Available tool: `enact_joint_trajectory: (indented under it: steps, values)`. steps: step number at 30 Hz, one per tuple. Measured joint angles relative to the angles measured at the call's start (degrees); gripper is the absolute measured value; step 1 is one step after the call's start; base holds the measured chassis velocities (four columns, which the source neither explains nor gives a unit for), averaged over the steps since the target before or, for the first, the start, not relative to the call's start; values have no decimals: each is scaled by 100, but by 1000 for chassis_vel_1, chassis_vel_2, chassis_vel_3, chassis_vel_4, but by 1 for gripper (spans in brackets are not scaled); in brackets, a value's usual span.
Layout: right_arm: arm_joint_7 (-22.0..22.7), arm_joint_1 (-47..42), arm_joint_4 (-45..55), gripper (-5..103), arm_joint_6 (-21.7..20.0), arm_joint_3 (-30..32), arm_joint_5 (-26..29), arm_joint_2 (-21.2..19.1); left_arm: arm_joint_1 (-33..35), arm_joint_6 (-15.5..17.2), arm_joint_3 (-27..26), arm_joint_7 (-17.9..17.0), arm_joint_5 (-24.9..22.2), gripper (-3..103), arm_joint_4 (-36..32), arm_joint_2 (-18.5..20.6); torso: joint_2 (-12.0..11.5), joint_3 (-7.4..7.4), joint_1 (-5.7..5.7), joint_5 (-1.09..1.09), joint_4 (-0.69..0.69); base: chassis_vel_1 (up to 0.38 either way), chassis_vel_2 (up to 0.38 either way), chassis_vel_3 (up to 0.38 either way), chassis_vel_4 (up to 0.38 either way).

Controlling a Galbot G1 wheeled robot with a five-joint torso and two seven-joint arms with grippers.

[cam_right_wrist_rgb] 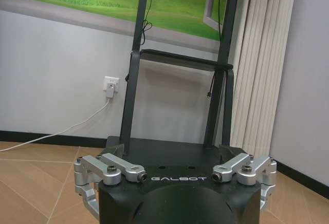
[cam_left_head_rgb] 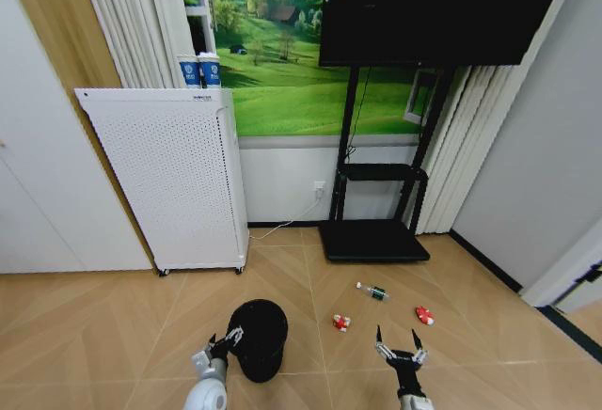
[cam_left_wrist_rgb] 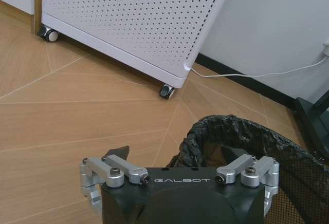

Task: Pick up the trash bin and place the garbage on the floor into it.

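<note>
While the robot faces a wall with a green landscape mural, a small black round mesh trash bin (cam_left_head_rgb: 258, 339) lined with a black plastic bag stands upright on the light wooden floor (cam_left_head_rgb: 113, 325), close in front of the robot and a little to its left. The left gripper (cam_left_head_rgb: 226, 340) hovers just beside the bin's left side, its jaws spread open astride its rim; in the left wrist view the left gripper (cam_left_wrist_rgb: 180, 196) sits right at the bin's bag-covered rim (cam_left_wrist_rgb: 241, 129), and whether a finger touches it cannot be told. The right gripper (cam_left_head_rgb: 400, 346) hangs above bare floor to the right of the bin, its jaws also released and empty. Three pieces of litter lie on the floor beyond the right gripper, all apart from the bin: a small clear bottle with a green label (cam_left_head_rgb: 373, 291) lying on its side farthest away, a crumpled red-and-white wrapper (cam_left_head_rgb: 340, 322) nearest the bin, and a second crumpled red-and-white piece (cam_left_head_rgb: 425, 315) further right. A tall white perforated appliance on castors (cam_left_head_rgb: 169, 184) stands against the wall behind the bin, and a black television stand (cam_left_head_rgb: 376, 227) carrying a dark screen (cam_left_head_rgb: 433, 6) stands to its right.
</note>
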Motion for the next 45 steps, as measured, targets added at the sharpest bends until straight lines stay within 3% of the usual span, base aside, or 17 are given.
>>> enact_joint_trajectory:
  steps: [1, 4, 5, 7, 8, 10, 14, 18, 20, 21, 26, 37, 45]
  values:
    - [0, -5, 6, 100, 2, 3, -6, 4, -20, 0, 21, -1, -7, 94, 16, -4, 0, 0, 0, 0, 0, 0, 0, 0, 0]
    - [1, -7, 7, 100, 3, 5, -9, 5, -24, -1, 26, -1, -7, 94, 21, -7, 0, 0, 0, 0, 0, 0, 0, 0, 0]
    - [1, -11, 10, 100, 6, 6, -14, 6, -29, -5, 33, -1, -6, 83, 31, -14, 0, 0, 0, 0, 0, 0, 0, 0, 0]
    - [1, -18, 20, 100, 13, 10, -19, 7, -32, -17, 46, -2, -2, 83, 45, -26, 0, 0, 0, 0, 0, 0, 0, 0, 0]
    - [1, -23, 30, 100, 17, 15, -20, 5, -33, -25, 58, -4, 5, 72, 56, -38, 0, 0, 0, 0, 0, 0, 0, 0, 0]
    - [2, -31, 56, 100, 25, 29, -20, -5, -28, -46, 73, -4, 34, 67, 79, -55, 0, 0, 0, 0, 0, 0, 0, 0, 0]
    - [7, -51, 149, 100, 51, 77, 10, -62, 16, -115, 92, 15, 129, 44, 112, -141, 0, 0, 0, 0, 1, 0, 0, 0, 0]
    - [8, -90, 215, 100, 67, 99, 7, -47, 48, -144, 102, 24, 171, 39, 100, -164, 0, 0, 0, 0, 0, 0, 0, 0, 0]
    - [-21, -111, 253, 100, 108, 104, -42, -43, 117, -166, 60, 33, 227, 28, 82, -188, 0, 0, 0, 0, 0, 0, 0, 0, 0]
    - [-21, -111, 253, 100, 108, 104, -42, -43, 117, -166, 60, 33, 227, 28, 82, -188, 0, 0, 0, 0, 0, 0, 0, 0, 0]
    - [-39, -118, 348, 100, 123, 122, -72, -60, 218, -275, -38, 132, 365, 7, 117, -245, 0, 0, 0, 1, 1, 0, 0, 0, 0]
    - [-10, -86, 457, 100, 110, 187, 3, -160, 292, -375, -235, 169, 523, 6, 90, -247, 0, 0, 0, -1, 0, 0, 0, 0, 0]
    - [90, 2, 408, 100, -35, 192, 8, -165, 385, -388, -613, 83, 589, 6, -475, -31, 0, 0, 0, 0, -1, 0, 0, 0, 0]
